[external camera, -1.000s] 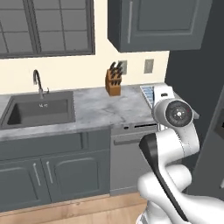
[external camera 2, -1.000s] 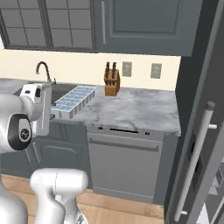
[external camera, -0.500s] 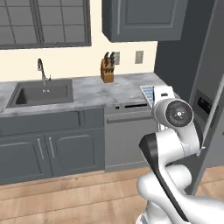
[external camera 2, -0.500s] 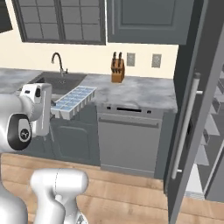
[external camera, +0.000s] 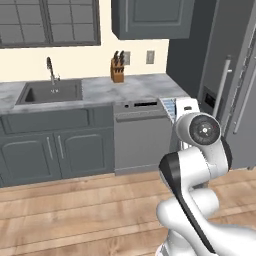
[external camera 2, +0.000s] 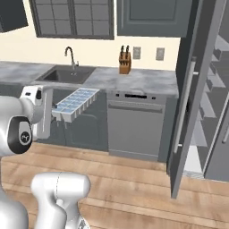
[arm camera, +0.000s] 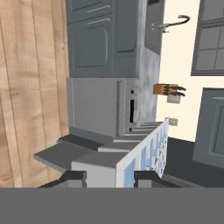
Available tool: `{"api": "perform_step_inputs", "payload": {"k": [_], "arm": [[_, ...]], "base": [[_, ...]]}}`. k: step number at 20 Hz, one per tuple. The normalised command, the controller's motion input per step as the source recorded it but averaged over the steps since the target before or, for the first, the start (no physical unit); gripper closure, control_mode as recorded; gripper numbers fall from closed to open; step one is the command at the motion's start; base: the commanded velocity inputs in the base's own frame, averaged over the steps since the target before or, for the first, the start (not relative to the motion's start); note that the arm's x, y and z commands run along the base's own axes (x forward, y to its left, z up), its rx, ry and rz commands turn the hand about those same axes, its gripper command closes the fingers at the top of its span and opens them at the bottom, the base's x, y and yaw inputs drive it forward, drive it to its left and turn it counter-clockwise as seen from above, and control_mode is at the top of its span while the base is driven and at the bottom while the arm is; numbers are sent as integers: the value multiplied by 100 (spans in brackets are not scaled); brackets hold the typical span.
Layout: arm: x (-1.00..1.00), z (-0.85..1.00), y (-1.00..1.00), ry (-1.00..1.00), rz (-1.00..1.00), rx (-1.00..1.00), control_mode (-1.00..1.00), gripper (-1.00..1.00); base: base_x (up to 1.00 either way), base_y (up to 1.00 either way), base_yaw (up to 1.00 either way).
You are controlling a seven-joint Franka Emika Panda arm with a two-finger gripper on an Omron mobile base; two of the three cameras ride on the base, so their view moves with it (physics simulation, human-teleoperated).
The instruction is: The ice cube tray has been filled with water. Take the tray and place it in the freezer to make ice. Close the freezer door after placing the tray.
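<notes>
tray: ice cube tray (external camera 2: pixel 76 103) held out before the dishwasher (external camera 2: pixel 135 125), at its 9 o'clock
knife block (external camera 2: pixel 124 65): on counter (external camera 2: pixel 147 81), dishwasher's 12 o'clock
sink (external camera 2: pixel 67 74): knife block's 9 o'clock
freezer door (external camera 2: pixel 191 98): open, dishwasher's 3 o'clock

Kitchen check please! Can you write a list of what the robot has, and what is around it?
Surface: grey counter with a sink and tap.
Job's things: ice cube tray held in the air, away from the counter, its blue water cells showing; freezer door stands open, pale shelves inside.
Clutter: knife block on the counter by the wall.
Grippers: gripper shut on the tray's end.
Cables: nothing seen.
Surroundings: dishwasher, dark cabinets, window, wood floor.
</notes>
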Motion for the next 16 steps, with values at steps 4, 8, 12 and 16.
{"api": "perform_step_inputs", "payload": {"k": [4,8,12,16], "arm": [[0,0,0,0,0,0,100,100],[0,0,0,0,0,0,100,100],[0,0,0,0,0,0,100,100],[0,0,0,0,0,0,100,100]], "base": [[-58,-35,0],[-33,-57,0],[-26,-57,0],[-15,-63,0]]}}
